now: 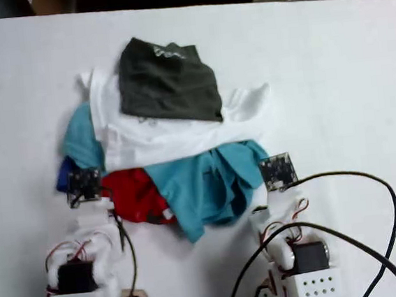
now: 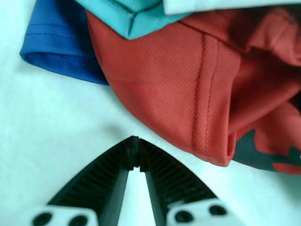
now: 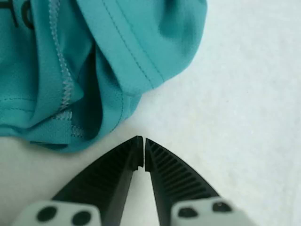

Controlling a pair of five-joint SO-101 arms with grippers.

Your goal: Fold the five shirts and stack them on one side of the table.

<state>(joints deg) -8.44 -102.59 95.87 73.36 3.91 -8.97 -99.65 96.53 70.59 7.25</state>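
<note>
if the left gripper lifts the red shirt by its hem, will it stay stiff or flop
Likely floppy: the red shirt is thin mesh, creased and bunched, so it should drape from the left gripper. It may drag, since the teal shirt overlaps one edge.

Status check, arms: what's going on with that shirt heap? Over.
Left gripper shut, empty, beside red shirt. Right gripper shut, empty, beside teal shirt. Shirt heap jumbled mid-table.
</note>
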